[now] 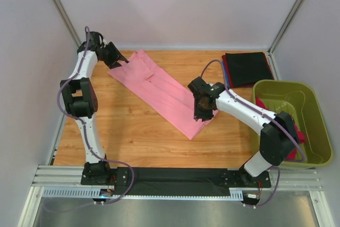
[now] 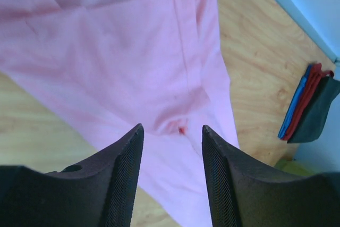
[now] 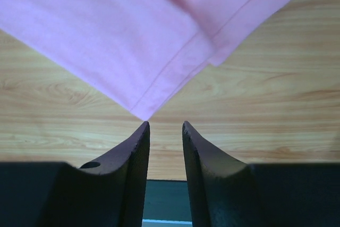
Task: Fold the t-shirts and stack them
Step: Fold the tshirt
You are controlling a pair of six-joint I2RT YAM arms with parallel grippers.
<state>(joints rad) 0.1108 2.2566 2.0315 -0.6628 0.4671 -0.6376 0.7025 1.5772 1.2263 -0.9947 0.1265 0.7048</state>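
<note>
A light pink t-shirt [image 1: 159, 89] lies folded into a long strip running diagonally across the wooden table, from the far left to the middle. It also shows in the left wrist view [image 2: 122, 62] and the right wrist view [image 3: 127, 30]. My left gripper [image 1: 118, 60] is open and empty at the strip's far left end [image 2: 172, 129]. My right gripper [image 1: 203, 111] is open and empty above the strip's near right end, its tips by the cloth's corner [image 3: 166, 125]. A stack of folded t-shirts [image 1: 247, 69], black on top of red and blue, lies at the far right.
An olive-green tub [image 1: 314, 131] stands at the right edge of the table with magenta-red cloth [image 1: 295, 126] inside. The folded stack also shows at the right in the left wrist view [image 2: 311, 107]. White walls close in the table on three sides.
</note>
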